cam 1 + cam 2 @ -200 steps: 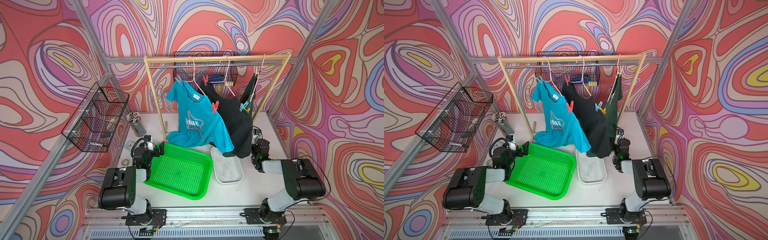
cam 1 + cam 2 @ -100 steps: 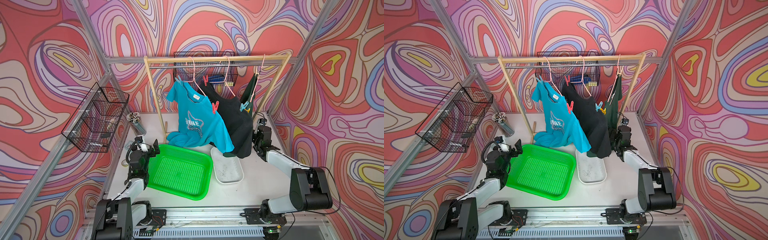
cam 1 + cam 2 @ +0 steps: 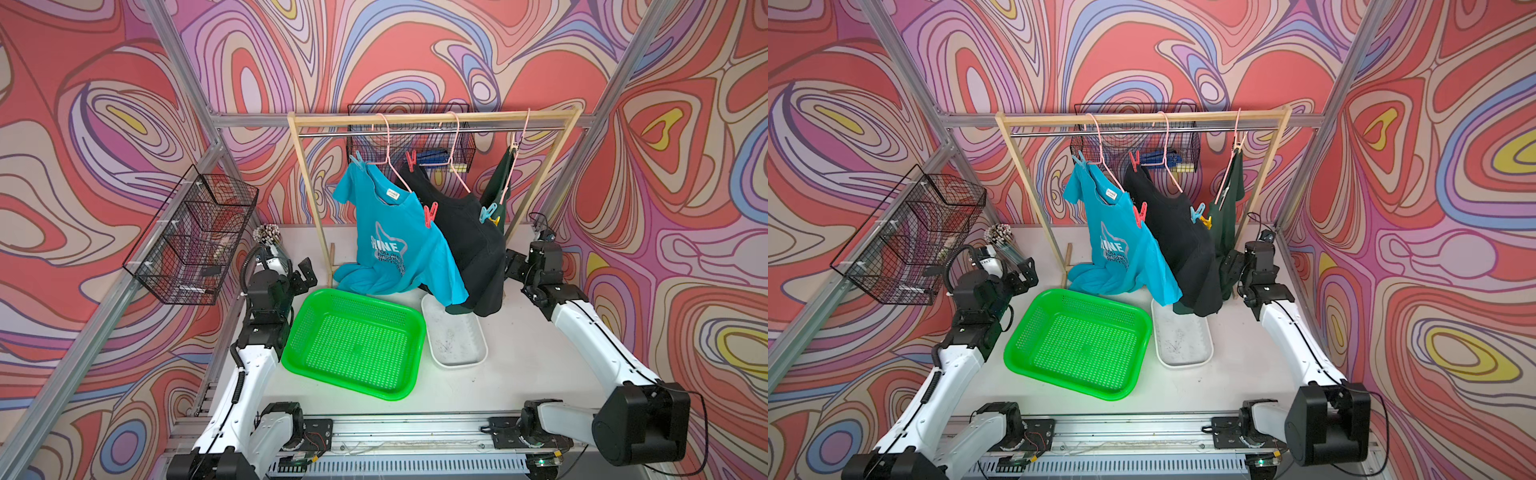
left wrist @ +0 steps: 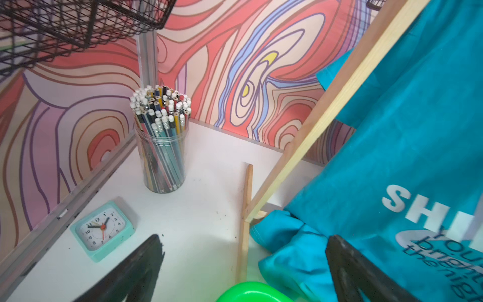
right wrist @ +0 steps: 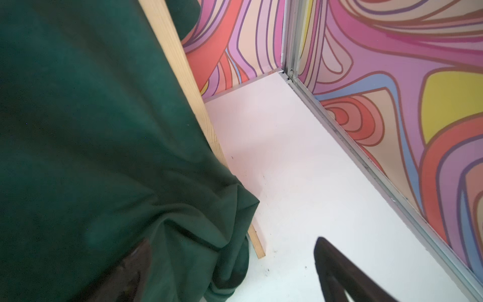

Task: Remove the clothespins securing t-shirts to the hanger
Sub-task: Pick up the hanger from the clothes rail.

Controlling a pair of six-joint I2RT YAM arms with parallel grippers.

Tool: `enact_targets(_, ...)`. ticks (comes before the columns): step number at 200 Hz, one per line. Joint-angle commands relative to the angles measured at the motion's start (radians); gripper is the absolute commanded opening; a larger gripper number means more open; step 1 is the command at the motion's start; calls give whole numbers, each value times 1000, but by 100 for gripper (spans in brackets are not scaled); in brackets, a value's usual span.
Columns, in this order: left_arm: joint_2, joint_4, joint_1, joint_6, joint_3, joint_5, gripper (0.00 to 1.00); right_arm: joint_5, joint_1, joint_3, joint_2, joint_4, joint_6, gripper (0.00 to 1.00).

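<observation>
Not begun, with coloured plastic spring clothespins [image 3: 430,214] clamping three hung fabric t-shirts [image 3: 395,232], left tool [image 3: 301,276] and right tool [image 3: 513,270] gaping empty.

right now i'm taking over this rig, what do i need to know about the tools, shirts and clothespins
Tools: left tool open, empty, low beside the turquoise SHINE shirt; right tool open, empty, low by the hem of the dark green shirt.
Shirts: those two and the black shirt hang on pink hangers on the wooden rack.
Clothespins, all clipped on: far light blue clothespin and near red clothespin on turquoise; far red clothespin and near light blue clothespin on black; pale clothespin at the green shirt's top and yellow clothespin at its edge.
Done: none removed. Left: all six seen.
</observation>
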Motion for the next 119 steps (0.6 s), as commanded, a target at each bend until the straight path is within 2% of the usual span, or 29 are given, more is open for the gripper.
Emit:
enact_targets(1, 0, -223, -2, -56, 56, 111, 100, 8, 4, 56, -41, -108, 5, 98)
enact_targets(43, 7, -343, -2, -51, 120, 219, 100, -61, 4, 126, -125, -188, -35, 98)
enact_targets(119, 45, -466, -3, -12, 221, 348, 100, -94, 4, 249, -229, -317, -46, 98)
